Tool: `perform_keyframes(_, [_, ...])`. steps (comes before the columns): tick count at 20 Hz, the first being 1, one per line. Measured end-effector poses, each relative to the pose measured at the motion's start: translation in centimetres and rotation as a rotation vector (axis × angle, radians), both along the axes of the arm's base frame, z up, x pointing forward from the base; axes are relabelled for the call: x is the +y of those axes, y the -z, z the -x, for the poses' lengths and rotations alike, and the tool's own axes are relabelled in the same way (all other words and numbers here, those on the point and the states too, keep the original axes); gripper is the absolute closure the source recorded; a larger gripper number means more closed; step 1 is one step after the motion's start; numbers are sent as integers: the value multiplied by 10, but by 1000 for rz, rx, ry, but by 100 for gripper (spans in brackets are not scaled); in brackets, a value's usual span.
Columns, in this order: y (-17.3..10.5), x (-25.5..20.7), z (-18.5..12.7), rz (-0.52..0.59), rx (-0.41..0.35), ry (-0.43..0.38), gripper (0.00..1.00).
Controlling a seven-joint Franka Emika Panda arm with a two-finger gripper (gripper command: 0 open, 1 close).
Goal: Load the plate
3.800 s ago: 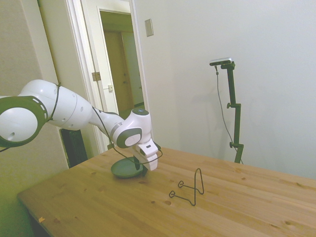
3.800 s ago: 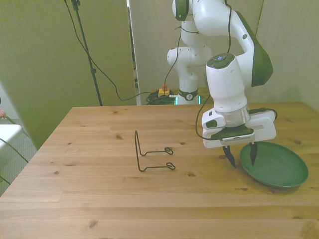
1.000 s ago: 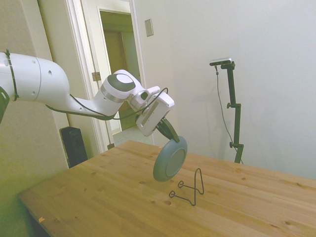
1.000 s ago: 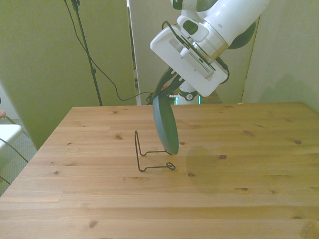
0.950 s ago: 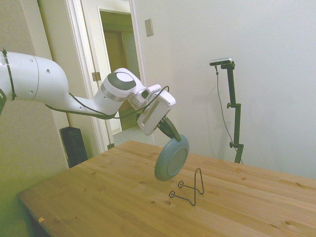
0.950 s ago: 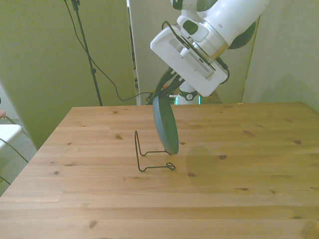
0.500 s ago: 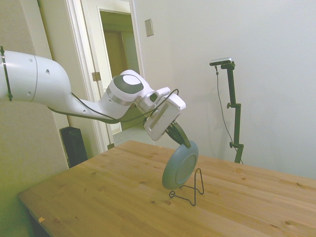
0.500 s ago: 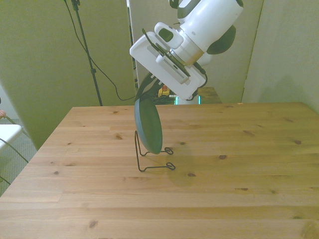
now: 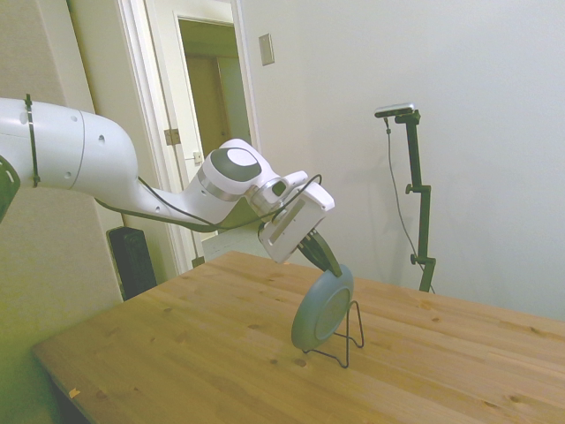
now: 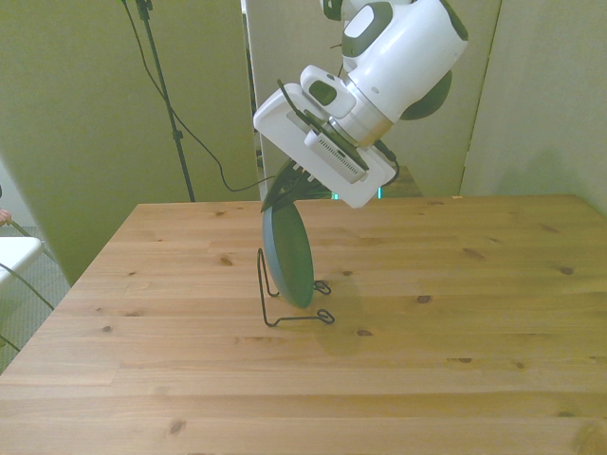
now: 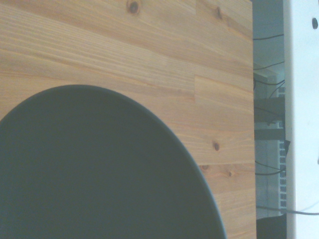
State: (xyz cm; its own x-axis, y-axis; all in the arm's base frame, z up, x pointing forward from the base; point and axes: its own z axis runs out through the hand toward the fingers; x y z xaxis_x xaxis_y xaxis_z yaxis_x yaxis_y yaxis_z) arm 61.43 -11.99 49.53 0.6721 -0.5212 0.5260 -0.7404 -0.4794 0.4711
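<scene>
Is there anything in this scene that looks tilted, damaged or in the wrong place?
Nothing looks damaged or spilled. The plate stands on edge, tilted, at the black wire stand, which fits loading it there. The gripper grips the plate's top rim. Whether its lower edge already rests in the stand cannot be told.

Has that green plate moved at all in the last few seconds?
Yes. The plate left the table on the front view's right and now stands on edge at the wire stand, held by the gripper.
</scene>
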Motion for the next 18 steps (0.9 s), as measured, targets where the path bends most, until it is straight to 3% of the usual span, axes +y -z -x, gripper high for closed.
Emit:
perform_keyframes(10, [12,-5,-18,2,7,13,100])
perform_keyframes(11, [12,-5,-18,0,6,13,0])
perform_keyframes(18, [13,-5,-15,-5,7,6,0])
